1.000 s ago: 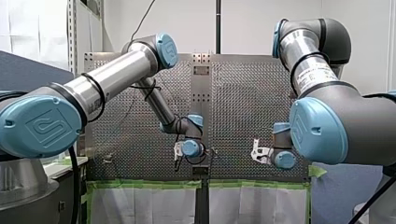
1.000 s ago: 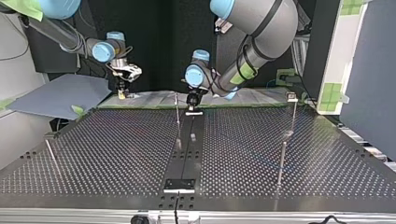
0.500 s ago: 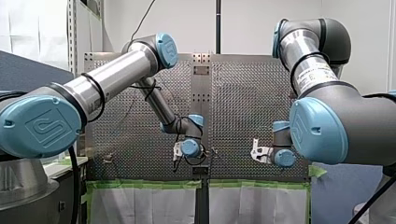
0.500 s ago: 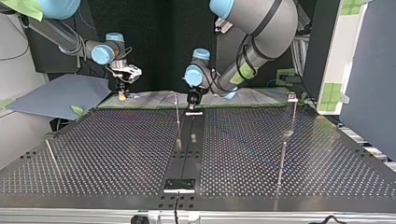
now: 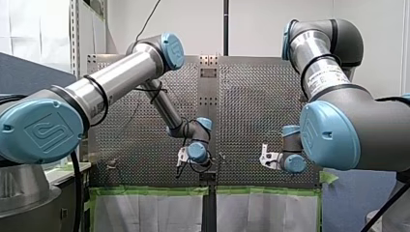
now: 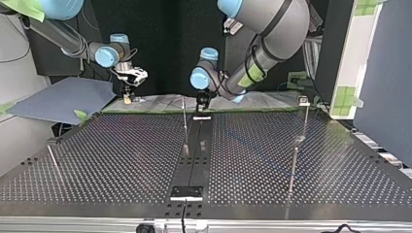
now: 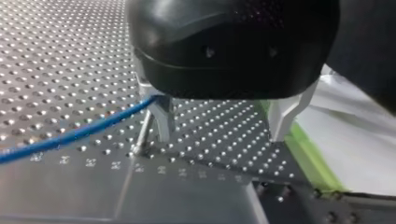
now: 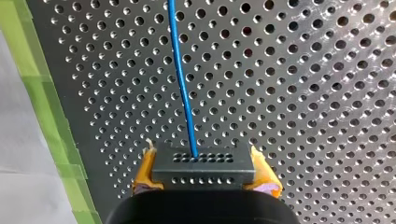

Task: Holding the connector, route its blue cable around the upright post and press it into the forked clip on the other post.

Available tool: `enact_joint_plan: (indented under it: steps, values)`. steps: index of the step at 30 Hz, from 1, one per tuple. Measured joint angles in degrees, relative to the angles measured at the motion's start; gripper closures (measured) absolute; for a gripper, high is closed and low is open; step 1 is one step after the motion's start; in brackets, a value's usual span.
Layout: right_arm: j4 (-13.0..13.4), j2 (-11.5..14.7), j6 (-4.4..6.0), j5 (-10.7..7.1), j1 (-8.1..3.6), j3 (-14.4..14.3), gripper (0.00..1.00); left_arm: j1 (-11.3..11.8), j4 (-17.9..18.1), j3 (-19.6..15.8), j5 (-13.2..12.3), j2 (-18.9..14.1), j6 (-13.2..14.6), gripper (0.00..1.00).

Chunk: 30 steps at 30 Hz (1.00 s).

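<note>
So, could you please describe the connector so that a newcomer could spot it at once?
Over the perforated table, near its green-taped edge, find my right gripper. Between its yellow pads sits the connector, a small dark block with rows of tiny holes. Only it has the blue cable running out of it.

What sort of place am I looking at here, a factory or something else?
Probably a robotics research lab, not a factory: my left arm and my right arm reach over a perforated metal table edged with green tape, with thin upright posts and a connector trailing one blue cable.
</note>
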<state>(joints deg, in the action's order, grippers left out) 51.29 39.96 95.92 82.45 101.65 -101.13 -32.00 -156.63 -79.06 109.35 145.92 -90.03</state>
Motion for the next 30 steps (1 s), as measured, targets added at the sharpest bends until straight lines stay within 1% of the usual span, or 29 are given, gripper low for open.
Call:
enact_joint_plan:
  steps: [4, 7, 11, 15, 21, 25, 30]
  values:
    - [0.0, 0.0, -0.01, 0.0, 0.0, 0.0, 1.0, -0.6, -1.9, -0.2, 0.3, -0.8, -0.1, 0.0]
    - [-0.1, 0.0, -0.01, 0.0, 0.0, 0.0, 1.0, -0.9, -2.6, -0.5, 0.2, -2.0, -0.3, 0.0]
    - [-0.2, 0.0, 0.0, 0.0, -0.01, 0.0, 1.0, -1.2, -2.5, -1.2, 0.2, -3.6, -0.6, 0.0]
    - [-0.1, 0.0, 0.01, 0.0, -0.01, 0.0, 1.0, -1.6, -2.4, -2.0, -0.1, -4.4, -0.6, 0.0]
    - [-0.2, 0.0, 0.03, 0.0, 0.0, 0.0, 1.0, -2.7, -2.3, -4.0, -0.6, -5.5, -0.5, 0.0]
    - [-0.2, 0.0, 0.04, -0.08, 0.0, 0.0, 1.0, -3.6, -1.9, -5.6, -1.3, -7.1, -0.6, 0.0]
    - [-0.4, 0.0, 0.0, -0.16, 0.0, 0.0, 1.0, -4.4, -2.3, -6.3, -1.3, -8.2, -0.8, 0.0]
